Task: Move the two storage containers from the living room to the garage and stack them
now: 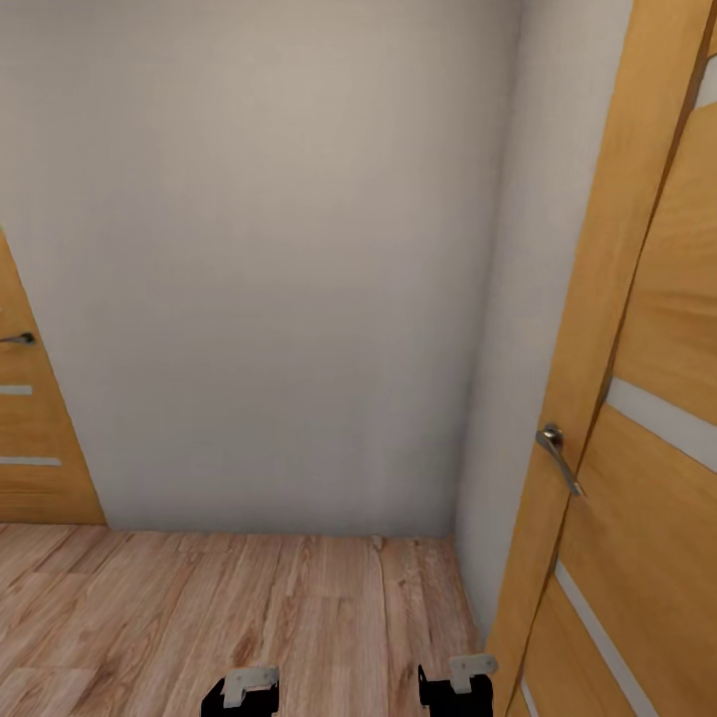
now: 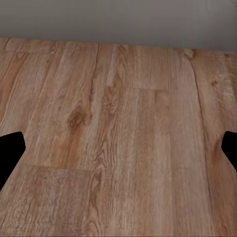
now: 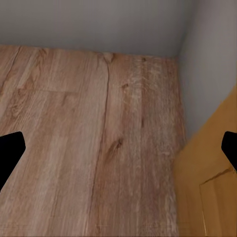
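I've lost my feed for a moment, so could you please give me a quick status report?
Left gripper and right gripper: jaws open, holding nothing. Light wood plank floor underfoot, so not the garage. Blank wall ahead; orange-wood door close on right.

A corner of a home interior

Light wood plank floor (image 1: 199,607) meets plain grey-white walls (image 1: 269,269), with orange-wood doors (image 1: 657,398) bearing frosted strips and a metal lever handle (image 1: 558,453).

Left gripper (image 2: 118,150) and right gripper (image 3: 118,150) hang low, fingers spread, empty.
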You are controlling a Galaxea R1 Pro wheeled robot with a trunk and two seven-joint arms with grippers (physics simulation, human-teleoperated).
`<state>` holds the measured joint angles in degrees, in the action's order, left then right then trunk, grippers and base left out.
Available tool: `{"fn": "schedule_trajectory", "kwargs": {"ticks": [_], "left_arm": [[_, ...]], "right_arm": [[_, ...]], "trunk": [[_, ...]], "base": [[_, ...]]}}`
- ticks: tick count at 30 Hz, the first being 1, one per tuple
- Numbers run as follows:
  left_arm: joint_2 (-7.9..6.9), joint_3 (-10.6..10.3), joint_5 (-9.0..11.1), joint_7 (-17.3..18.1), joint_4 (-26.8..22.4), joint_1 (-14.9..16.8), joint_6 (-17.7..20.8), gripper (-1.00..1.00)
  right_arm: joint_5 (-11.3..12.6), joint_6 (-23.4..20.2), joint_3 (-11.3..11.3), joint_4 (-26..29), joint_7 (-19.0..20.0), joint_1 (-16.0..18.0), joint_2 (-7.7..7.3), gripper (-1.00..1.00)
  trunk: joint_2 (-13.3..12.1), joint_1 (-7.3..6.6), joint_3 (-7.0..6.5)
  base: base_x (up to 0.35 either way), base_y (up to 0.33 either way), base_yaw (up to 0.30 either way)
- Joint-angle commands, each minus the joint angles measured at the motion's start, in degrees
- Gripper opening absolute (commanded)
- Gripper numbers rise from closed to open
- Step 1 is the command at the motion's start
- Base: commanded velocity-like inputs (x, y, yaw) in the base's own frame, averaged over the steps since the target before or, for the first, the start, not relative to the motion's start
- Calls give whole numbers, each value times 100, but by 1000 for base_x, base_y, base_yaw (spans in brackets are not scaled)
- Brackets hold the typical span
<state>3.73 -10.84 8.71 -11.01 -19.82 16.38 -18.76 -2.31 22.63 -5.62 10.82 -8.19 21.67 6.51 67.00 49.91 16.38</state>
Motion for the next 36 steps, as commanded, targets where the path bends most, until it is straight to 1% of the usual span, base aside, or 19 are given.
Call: {"fn": "schedule_trajectory", "kwargs": {"ticks": [1,11,14,22,36], "left_arm": [[-4,-49,57,-32,4,5,-22,100],[-4,-50,66,-32,4,5,-22,100],[-4,-50,72,-32,4,5,-22,100],[-4,-50,70,-32,4,5,-22,100],[-2,-50,70,-32,4,5,-22,100]], "right_arm": [[-24,5,-45,-7,-60,5,-1,100],[-24,5,-45,-9,-60,6,-1,100],[-24,5,-45,-10,-60,7,1,100],[-24,10,-45,-10,-61,4,7,100],[-33,12,-45,-9,-62,4,8,100]], "trunk": [[4,4,7],[4,4,7],[4,4,7],[4,4,7],[4,4,7]], "base": [[334,0,0],[332,0,0],[194,0,0],[46,0,43],[3,0,237]]}}
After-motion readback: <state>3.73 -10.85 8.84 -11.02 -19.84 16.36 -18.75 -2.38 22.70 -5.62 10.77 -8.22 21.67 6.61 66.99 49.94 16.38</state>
